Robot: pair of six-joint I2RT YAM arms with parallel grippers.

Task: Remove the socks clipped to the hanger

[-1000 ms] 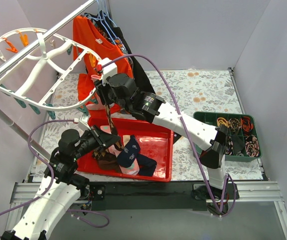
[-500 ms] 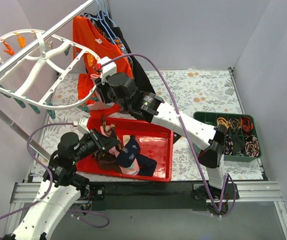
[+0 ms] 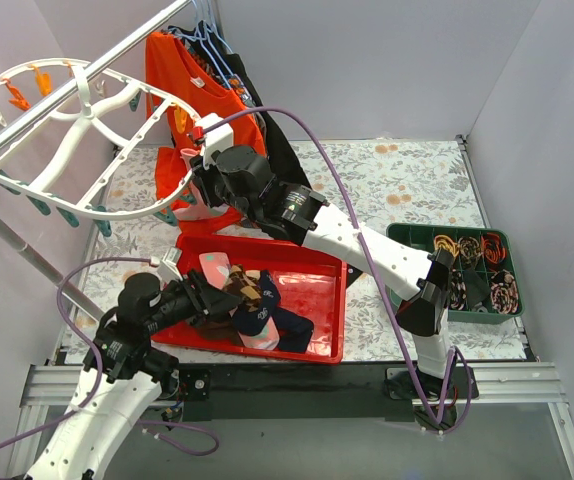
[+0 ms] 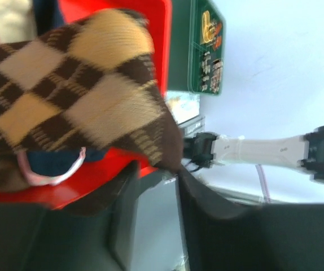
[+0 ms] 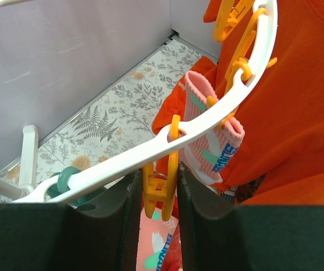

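Observation:
The white hanger point(image 3: 92, 125) hangs at the upper left. My right gripper point(image 3: 199, 190) is at its near rim point(image 5: 122, 161), shut on an orange clip point(image 5: 161, 189) that holds no sock. A pink teal-striped sock point(image 5: 213, 141) stays clipped just beside it point(image 3: 189, 158). My left gripper point(image 3: 210, 293) is low over the red tray point(image 3: 317, 262), jaws apart. The brown argyle sock point(image 3: 250, 285) is in the air over the tray, just leaving its fingertips, and fills the left wrist view point(image 4: 77, 96). A navy sock point(image 3: 257, 315) and a pink sock point(image 3: 214, 268) lie in the tray.
An orange shirt point(image 3: 182, 85) and a long black garment point(image 3: 282, 150) hang on wire hangers point(image 3: 207, 40) from the metal rail point(image 3: 67, 95) behind the hanger. A green compartment box point(image 3: 472, 272) sits at the right. Walls close in on three sides.
The argyle sock came off the clip in the right gripper. My left gripper carried it down and toward me, and it is now dropping toward the tray. The right arm stayed put.

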